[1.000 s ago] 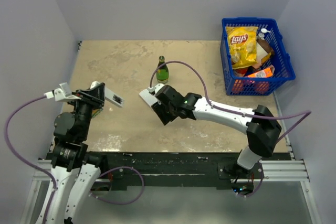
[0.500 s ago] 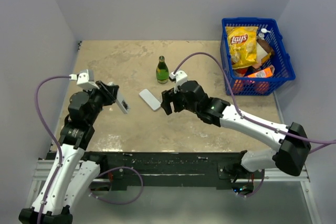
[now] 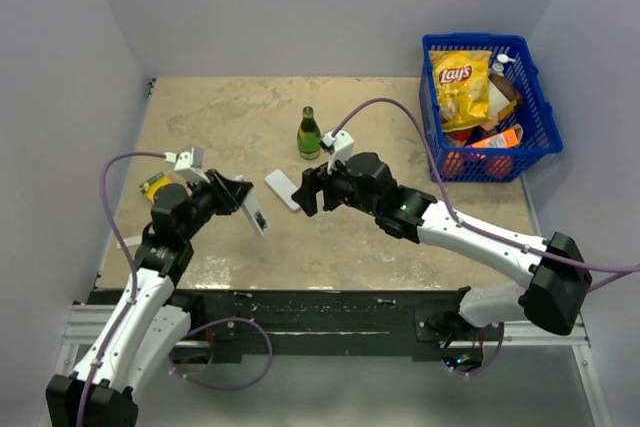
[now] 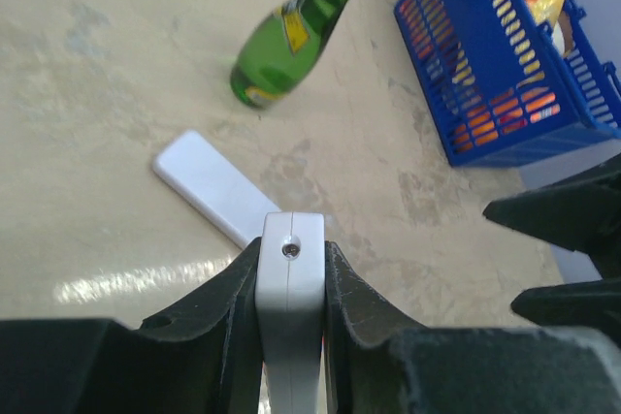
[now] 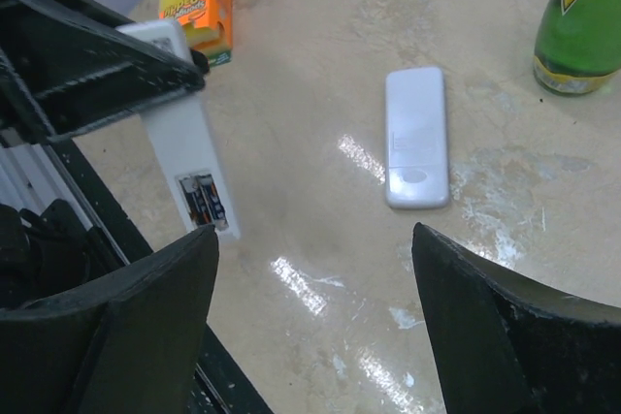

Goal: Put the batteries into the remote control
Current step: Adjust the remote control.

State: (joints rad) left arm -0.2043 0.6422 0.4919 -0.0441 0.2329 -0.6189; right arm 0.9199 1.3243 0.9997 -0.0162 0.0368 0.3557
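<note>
Left gripper [image 4: 291, 264] jaws clamp the remote control [image 5: 189, 167], with the batteries [image 5: 204, 203] seated in its uncovered bay. Right gripper [image 5: 310, 288] jaws gape wide over the white cover [image 5: 417, 138], which lies on the surface [image 3: 400, 117] at the remote's 2 o'clock. Tilting the remote could spill the cells, and a skewed pinch could skid the cover.

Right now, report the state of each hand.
Left hand: closed, holding the remote.
Right hand: open, holding nothing.

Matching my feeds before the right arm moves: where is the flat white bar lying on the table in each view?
Top external: white bar at centre, below the green bottle.
Left wrist: bar left of centre.
Right wrist: bar upper middle.
Shared landmark: the green bottle, in all three.
</note>
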